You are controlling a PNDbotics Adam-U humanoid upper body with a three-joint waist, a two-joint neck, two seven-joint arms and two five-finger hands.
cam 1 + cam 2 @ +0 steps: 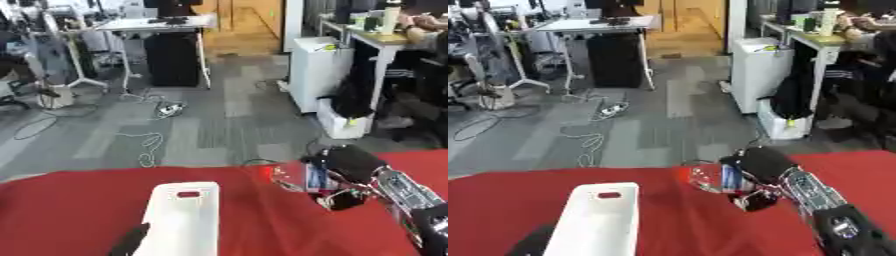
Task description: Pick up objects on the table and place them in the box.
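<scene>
My right hand [352, 163] comes in from the right over the far part of the red table [79, 200]. Its fingers are curled round a small object [713, 179] that looks clear with blue and red on it, held just above the cloth near the far edge. A white box [184, 220] with a slot handle in its end wall stands at the lower centre-left, to the left of that hand and apart from it. Something black, apparently my left hand [129, 241], shows at the box's lower left side.
The table's far edge runs just behind the right hand. Beyond it are grey floor with cables [150, 145], a white cabinet [319, 75] and desks. Bare red cloth lies to the left of the box and between the box and the right hand.
</scene>
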